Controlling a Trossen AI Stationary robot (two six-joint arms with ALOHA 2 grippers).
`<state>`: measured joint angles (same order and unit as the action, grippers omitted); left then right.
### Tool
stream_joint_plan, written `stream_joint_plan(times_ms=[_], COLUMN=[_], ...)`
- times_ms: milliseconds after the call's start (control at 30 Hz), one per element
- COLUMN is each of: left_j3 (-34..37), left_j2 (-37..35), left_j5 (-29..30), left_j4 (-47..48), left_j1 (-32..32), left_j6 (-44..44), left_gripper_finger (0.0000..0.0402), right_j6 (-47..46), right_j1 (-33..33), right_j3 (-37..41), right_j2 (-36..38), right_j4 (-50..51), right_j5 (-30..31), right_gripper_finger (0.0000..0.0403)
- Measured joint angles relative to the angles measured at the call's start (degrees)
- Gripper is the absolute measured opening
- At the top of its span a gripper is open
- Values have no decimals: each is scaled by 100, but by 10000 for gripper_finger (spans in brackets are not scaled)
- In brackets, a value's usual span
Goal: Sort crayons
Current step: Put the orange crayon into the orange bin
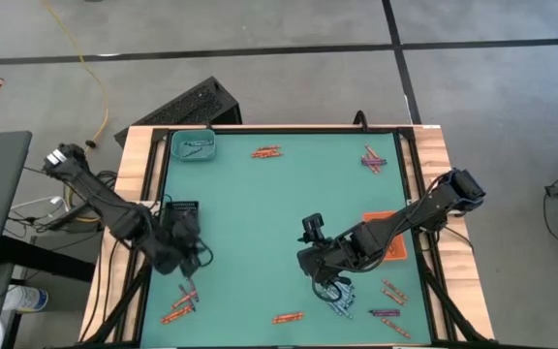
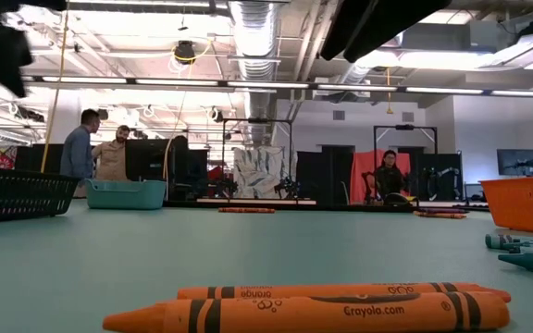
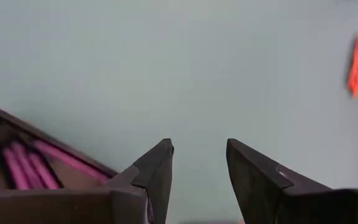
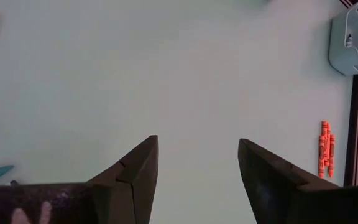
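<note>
Both grippers hung open and empty: the left gripper [image 3: 197, 165] beside the black tray [image 1: 184, 209] holding purple crayons [image 3: 23, 163], the right gripper [image 4: 197, 165] near blue-grey crayons [image 1: 342, 303]; orange crayons [image 1: 289, 317] lay scattered nearby

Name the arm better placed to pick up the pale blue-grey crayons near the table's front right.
Right. The open right gripper hovers high near the pale blue-grey crayons; the left gripper is across the table beside the black tray.
</note>
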<state>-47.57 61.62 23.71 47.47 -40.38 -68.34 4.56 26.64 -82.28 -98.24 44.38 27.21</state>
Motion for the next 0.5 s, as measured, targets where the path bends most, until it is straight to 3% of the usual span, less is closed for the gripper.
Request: stream_joint_plan(times_ms=[267, 500], left_j3=[4, -680], left_j2=[1177, 2231], left_j5=[-746, -611], left_j4=[-605, -669], left_j1=[-939, -1547], left_j6=[-914, -1228], left_gripper_finger=[138, 138], right_j6=[112, 137], right_j1=[-1, -2], right_j3=[0, -2], right_j2=[0, 0], right_j4=[-2, -25], right_j5=[-10, -12], right_gripper_finger=[214, 214])
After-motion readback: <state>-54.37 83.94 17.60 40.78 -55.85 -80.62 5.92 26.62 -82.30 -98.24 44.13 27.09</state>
